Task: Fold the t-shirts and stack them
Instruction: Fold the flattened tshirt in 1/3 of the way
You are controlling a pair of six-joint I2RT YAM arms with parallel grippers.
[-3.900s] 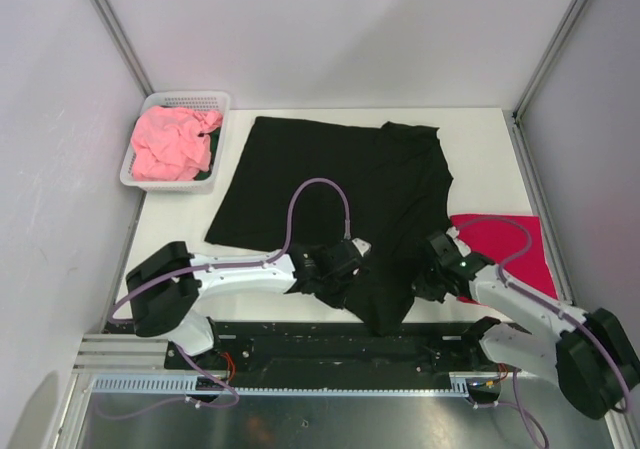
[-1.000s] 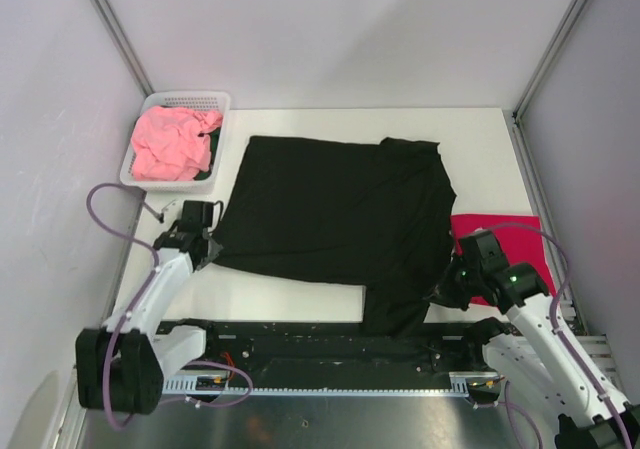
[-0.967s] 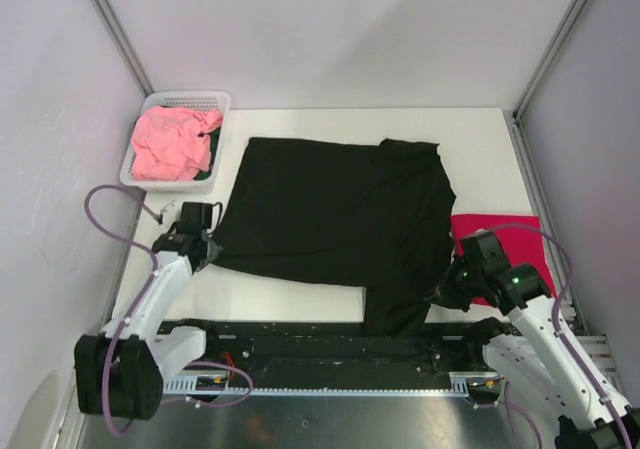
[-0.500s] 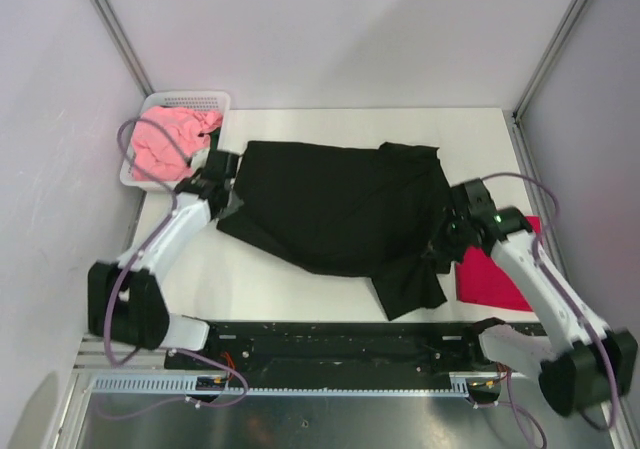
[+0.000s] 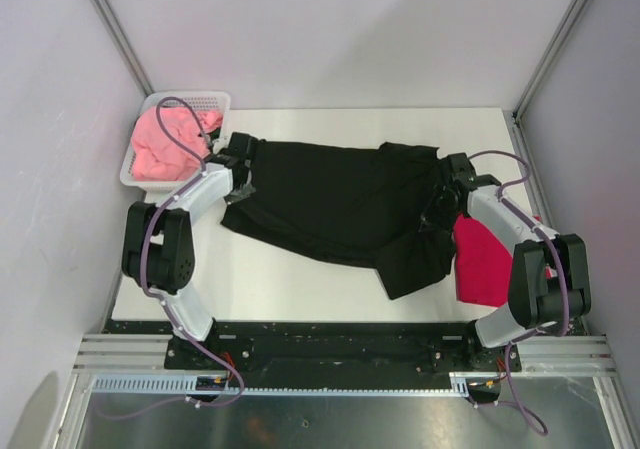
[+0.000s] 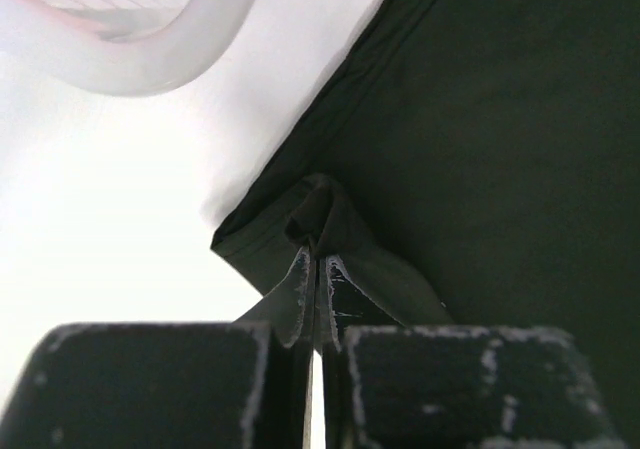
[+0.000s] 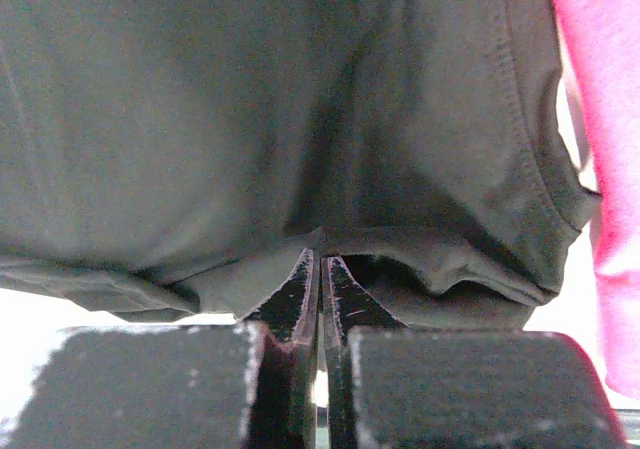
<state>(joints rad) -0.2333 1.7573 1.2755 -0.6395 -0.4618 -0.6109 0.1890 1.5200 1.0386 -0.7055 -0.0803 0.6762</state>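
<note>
The black t-shirt (image 5: pixel 340 204) lies across the middle of the white table, its near edge lifted and folded back. My left gripper (image 5: pixel 238 174) is shut on the shirt's left edge; in the left wrist view the fingertips (image 6: pixel 300 284) pinch a fold of black cloth (image 6: pixel 480 119). My right gripper (image 5: pixel 440 207) is shut on the shirt's right edge; in the right wrist view the black cloth (image 7: pixel 250 99) bunches over the closed jaws (image 7: pixel 320 269). The crimson red t-shirt (image 5: pixel 485 264) lies folded at the right, also in the right wrist view (image 7: pixel 605 149). The salmon pink t-shirt (image 5: pixel 165 144) is crumpled in the basket.
A white mesh basket (image 5: pixel 190 100) stands at the back left corner; its rim shows in the left wrist view (image 6: pixel 150 64). Grey walls and metal posts enclose the table. A black rail runs along the near edge (image 5: pixel 330 334).
My right gripper has carried its part of the shirt toward the back; my left gripper has let go near the front middle and taken new hold at the shirt's left end. The shirt now looks shorter front to back, with a sleeve flap hanging near the front right.
</note>
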